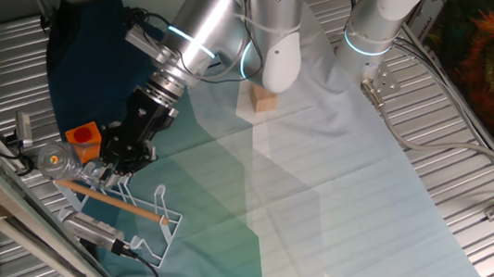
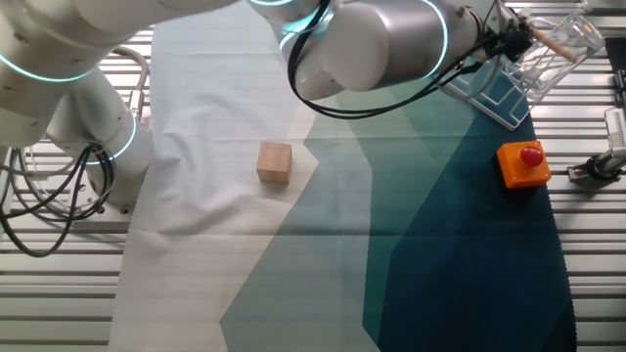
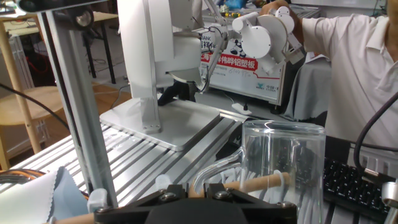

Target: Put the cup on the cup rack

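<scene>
Tool [image 1: 119, 172] beside cup [image 3: 283, 163] on rack [image 1: 161, 217]

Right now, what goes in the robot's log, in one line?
phase: placing | gripper: shut on cup | cup: at cup rack | orange block: untouched

The cup rack [image 1: 132, 207] sits hemmed in at one corner of the bench [image 1: 359, 217], with the orange block [image 1: 84, 140] just beside it and a metal fixture [image 1: 97, 230] at its outer edge. A tan wooden cube [image 2: 275, 162] stands alone mid-cloth, open cloth around it.
</scene>
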`<state>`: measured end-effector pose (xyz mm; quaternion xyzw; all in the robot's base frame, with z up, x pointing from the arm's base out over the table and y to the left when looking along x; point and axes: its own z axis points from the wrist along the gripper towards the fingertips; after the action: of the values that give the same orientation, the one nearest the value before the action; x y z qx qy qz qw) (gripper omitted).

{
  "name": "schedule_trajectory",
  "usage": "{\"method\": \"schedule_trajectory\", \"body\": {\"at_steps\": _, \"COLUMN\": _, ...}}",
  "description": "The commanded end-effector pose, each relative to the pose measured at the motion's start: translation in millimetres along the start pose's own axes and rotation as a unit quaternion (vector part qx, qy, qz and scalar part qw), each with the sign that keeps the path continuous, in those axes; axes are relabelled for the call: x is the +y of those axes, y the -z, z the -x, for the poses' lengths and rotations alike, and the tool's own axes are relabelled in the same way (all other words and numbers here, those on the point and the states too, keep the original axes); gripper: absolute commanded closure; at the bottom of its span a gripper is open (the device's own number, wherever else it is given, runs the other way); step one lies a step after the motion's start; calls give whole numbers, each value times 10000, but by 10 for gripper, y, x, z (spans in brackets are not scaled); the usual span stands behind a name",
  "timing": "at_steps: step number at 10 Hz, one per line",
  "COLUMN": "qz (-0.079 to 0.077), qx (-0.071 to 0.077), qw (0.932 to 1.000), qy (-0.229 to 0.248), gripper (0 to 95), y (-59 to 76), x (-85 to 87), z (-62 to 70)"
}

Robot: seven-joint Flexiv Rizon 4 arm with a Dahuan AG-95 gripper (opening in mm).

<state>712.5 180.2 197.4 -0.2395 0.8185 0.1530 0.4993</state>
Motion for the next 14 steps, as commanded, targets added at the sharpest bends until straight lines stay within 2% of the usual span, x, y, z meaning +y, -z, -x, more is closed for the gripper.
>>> {"method": "schedule_trajectory", "body": {"at_steps": 1, "qz": -23, "qx": 4, "qw": 10000, "qy": -3, "gripper": 950, "y": 9, "x": -6, "z": 2}}
{"method": "schedule_trajectory", "body": {"at_steps": 12, "qz": -97, "qx": -33, "qw": 9999, "qy": 25, "gripper": 950, "y": 5, "x": -7, "z": -3}}
{"method": "schedule_trajectory", "body": {"at_steps": 13, "qz": -110, "qx": -38, "qw": 9999, "qy": 44, "gripper": 760, "y": 4, "x": -7, "z": -3}}
{"method": "schedule_trajectory", "body": {"at_steps": 14, "qz": -116, "qx": -47, "qw": 9999, "qy": 60, "gripper": 760, "y": 4, "x": -8, "z": -4}}
